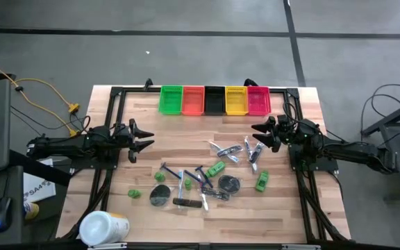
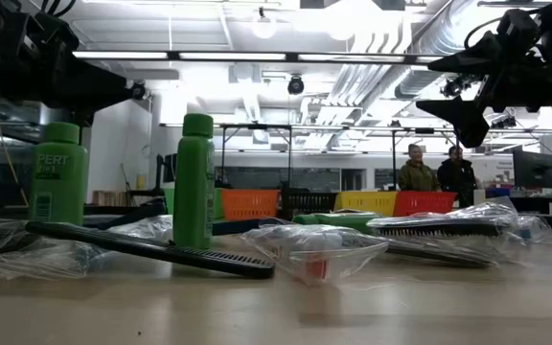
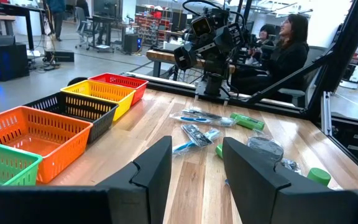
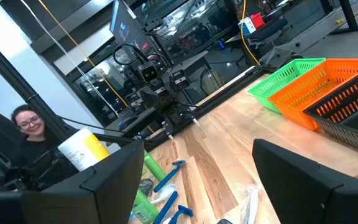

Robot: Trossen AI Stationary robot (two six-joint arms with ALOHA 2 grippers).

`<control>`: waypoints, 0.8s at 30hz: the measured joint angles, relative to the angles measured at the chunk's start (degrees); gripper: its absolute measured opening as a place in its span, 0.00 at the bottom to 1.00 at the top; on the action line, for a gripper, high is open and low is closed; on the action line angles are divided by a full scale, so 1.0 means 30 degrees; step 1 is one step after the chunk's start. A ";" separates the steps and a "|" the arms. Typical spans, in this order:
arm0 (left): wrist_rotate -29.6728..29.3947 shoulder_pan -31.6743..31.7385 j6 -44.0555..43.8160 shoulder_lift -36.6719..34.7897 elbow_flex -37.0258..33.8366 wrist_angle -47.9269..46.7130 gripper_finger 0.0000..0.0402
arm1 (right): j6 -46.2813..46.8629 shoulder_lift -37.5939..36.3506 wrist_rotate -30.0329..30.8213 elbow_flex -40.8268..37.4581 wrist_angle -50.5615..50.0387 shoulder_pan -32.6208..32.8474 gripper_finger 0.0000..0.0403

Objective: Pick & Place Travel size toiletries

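The travel size toiletries lie scattered on the wooden table's middle and near-right part. Among them are green mini bottles (image 1: 262,182) (image 1: 216,169), blue razors (image 1: 201,173), toothbrushes in clear wrappers (image 1: 226,149), dark round discs (image 1: 160,195) (image 1: 229,183) and a black comb (image 1: 186,203). In the low view, two green bottles (image 2: 195,182) (image 2: 59,172) stand upright on their bases. My left gripper (image 1: 148,137) (image 3: 197,155) hovers open at the table's left, pointing level toward the pile. My right gripper (image 1: 255,132) (image 4: 197,155) hovers open at the right, just beyond the pile, holding nothing.
A row of bins, green (image 1: 171,99), orange (image 1: 193,100), black (image 1: 214,100), yellow (image 1: 235,100) and pink (image 1: 258,99), stands along the far edge. A large white tub (image 1: 104,227) lies at the near-left corner. People (image 2: 417,172) stand beyond the table.
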 joint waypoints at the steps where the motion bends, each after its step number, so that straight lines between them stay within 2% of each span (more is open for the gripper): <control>1: 0.0000 -0.0007 0.0000 0.0007 0.0000 0.0000 0.36 | 0.0025 0.0000 -0.0126 0.0000 -0.0064 -0.0003 0.73; 6: 0.0003 0.0000 0.0000 0.0000 -0.0007 0.0004 0.36 | 0.2161 0.0013 -0.4470 0.0000 -0.1987 0.0005 0.73; 10: 0.0001 -0.0003 0.0000 0.0000 -0.0004 0.0000 0.36 | 0.1848 0.0302 -0.6308 0.0000 -0.2485 0.0005 0.73; 18: 0.0001 -0.0006 0.0000 0.0000 -0.0001 0.0005 0.36 | 0.1340 0.0328 -0.5581 0.0000 -0.2390 0.0005 0.73; 22: 0.0002 -0.0005 0.0000 0.0000 -0.0005 0.0007 0.36 | -0.0801 0.0328 -0.3688 0.0000 -0.2372 -0.0003 0.73; 24: 0.0002 -0.0002 0.0000 0.0000 -0.0002 0.0002 0.36 | 0.0047 0.0328 -0.2643 0.0000 -0.2153 -0.0003 0.73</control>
